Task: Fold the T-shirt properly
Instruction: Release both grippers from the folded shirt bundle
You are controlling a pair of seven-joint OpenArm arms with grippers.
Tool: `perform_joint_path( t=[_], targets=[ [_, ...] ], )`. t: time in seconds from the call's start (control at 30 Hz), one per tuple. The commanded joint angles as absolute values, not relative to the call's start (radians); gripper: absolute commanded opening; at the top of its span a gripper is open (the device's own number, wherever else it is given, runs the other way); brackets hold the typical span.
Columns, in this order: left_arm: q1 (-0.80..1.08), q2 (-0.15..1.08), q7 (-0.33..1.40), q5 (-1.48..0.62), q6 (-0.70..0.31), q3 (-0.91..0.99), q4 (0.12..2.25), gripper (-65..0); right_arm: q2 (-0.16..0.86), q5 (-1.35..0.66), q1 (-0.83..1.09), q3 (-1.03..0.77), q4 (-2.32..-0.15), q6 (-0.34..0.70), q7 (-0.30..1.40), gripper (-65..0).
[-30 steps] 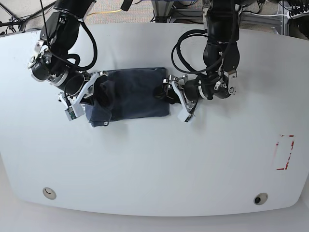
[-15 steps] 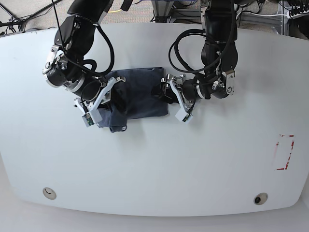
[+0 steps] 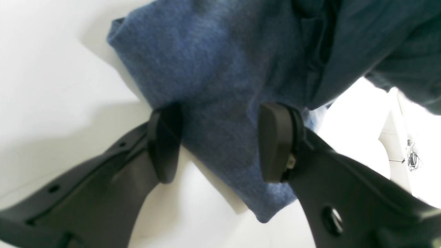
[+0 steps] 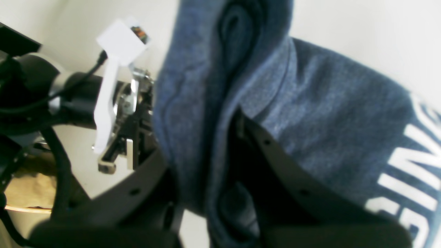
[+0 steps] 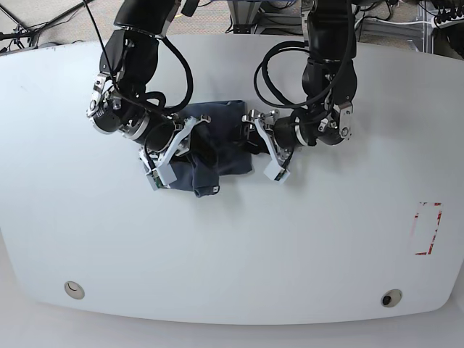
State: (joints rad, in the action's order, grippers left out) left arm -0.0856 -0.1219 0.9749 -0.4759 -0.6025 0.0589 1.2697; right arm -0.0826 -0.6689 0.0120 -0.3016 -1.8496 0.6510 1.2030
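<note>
1. Dark blue heathered cloth fills the jaws of the right gripper [image 4: 220, 179]: in the right wrist view its two black fingers are closed narrowly on a thick fold of the T-shirt [image 4: 310, 113], and the cloth bulges up above them.
2. White printed letters show on the T-shirt at the right edge of that same view, only in part.
3. In the base view the right gripper [image 5: 190, 138] sits at the left end of the bundle, and the cloth there is raised and turned over toward the middle.
4. The left gripper [image 3: 220, 141] has its jaws about half apart. Its two black pads [image 3: 164, 143] stand on both sides of a hanging edge of the T-shirt [image 3: 220, 86]; the cloth passes between them, but whether the pads really press it I cannot tell.
5. In the base view the left gripper [image 5: 255, 139] is at the right end of the bundle, touching it.
6. The T-shirt [image 5: 221, 148] lies as a compact, rumpled bundle on the white table [image 5: 232, 246], in the rear half, a little left of the middle, well away from all edges. A loose end of it hangs out at the front side of the bundle.
7. A red-and-white marking [image 5: 428, 228] is on the table near its right edge, well apart from the T-shirt.
8. Two small round fittings [image 5: 73, 290] sit near the front edge, one toward each front corner.
</note>
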Motion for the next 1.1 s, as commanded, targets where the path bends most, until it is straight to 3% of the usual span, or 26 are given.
perform_joint_path(
  t=[0.0, 0.1, 0.27, 0.3, 0.63, 0.97, 1.0, 1.07],
  targets=[
    [-0.071, -0.117, 1.072, -0.378, -0.578, 0.058, 1.26, -31.8, -0.077, -0.691, -0.008, -0.302, -1.808, 0.651, 1.178, -61.7],
    [-0.071, -0.117, 1.072, -0.378, -0.578, 0.058, 1.26, -31.8, -0.079, -0.691, -0.005, -0.3, -1.797, 0.651, 1.142, -45.3],
    [-0.071, -0.117, 1.072, -0.378, -0.581, 0.058, 1.26, -31.8, -0.081, -0.7, 0.015, -0.3, -1.822, 0.651, 1.132, -1.7],
    [-0.071, -0.117, 1.072, -0.378, -0.581, 0.058, 1.262, -31.8, -0.081, -0.7, 0.021, -0.3, -1.842, 0.651, 1.132, 0.0],
    [-0.074, -0.111, 1.073, -0.478, -0.633, 0.061, 1.336, -31.8, -0.062, -0.7, 0.071, -0.302, -1.986, 0.661, 1.132, 0.0],
    [-0.074, 0.027, 1.181, -0.631, -0.698, 0.13, 1.508, -31.8, 0.004, -0.702, 0.11, -0.298, -1.986, 0.662, 1.132, 0.0],
    [-0.073, 0.045, 1.185, -0.642, -0.698, 0.151, 1.515, -31.8, 0.005, -0.702, 0.12, -0.298, -1.986, 0.668, 1.132, -1.0],
    [-0.071, 0.091, 1.188, -0.662, -0.698, 0.191, 1.523, -31.8, 0.005, -0.699, 0.137, -0.298, -1.983, 0.697, 1.132, -8.7]
  ],
)
